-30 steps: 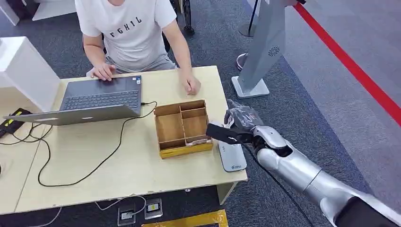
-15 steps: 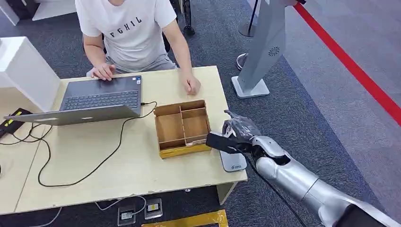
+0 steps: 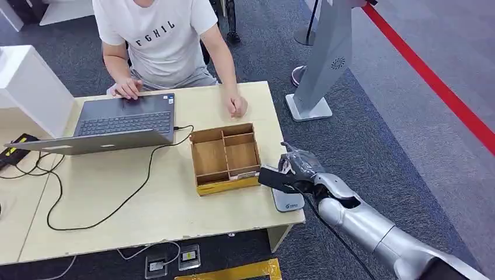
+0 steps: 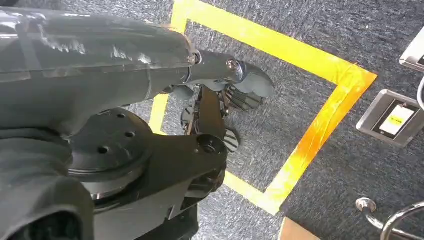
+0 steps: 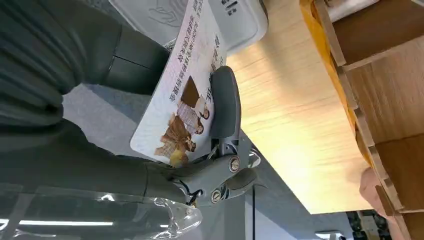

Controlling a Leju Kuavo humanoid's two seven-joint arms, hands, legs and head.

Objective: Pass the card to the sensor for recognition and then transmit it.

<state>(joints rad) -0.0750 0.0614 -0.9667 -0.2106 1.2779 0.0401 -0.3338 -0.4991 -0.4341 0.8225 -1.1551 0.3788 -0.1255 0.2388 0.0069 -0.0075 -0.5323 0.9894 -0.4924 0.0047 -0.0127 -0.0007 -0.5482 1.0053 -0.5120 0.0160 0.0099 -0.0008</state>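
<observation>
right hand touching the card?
Touching. In the right wrist view the right hand pinches the card: a finger lies flat on its printed face.

Lighting was pretty even and bright in the head view, soft overhead light with only faint shadows under the table [image 3: 175, 216] edge. A bit soft overall, compression smearing on the carpet [image 3: 373, 116]. Right wrist view had a washed-out hot patch on the tabletop and blurry close stuff. Left wrist view showed glare streaks on the glossy cover [image 4: 100, 45].

White card [image 5: 177, 97] with brown printed figures, grey sensor [image 3: 287, 198], pale wood table [image 3: 163, 204]
</observation>
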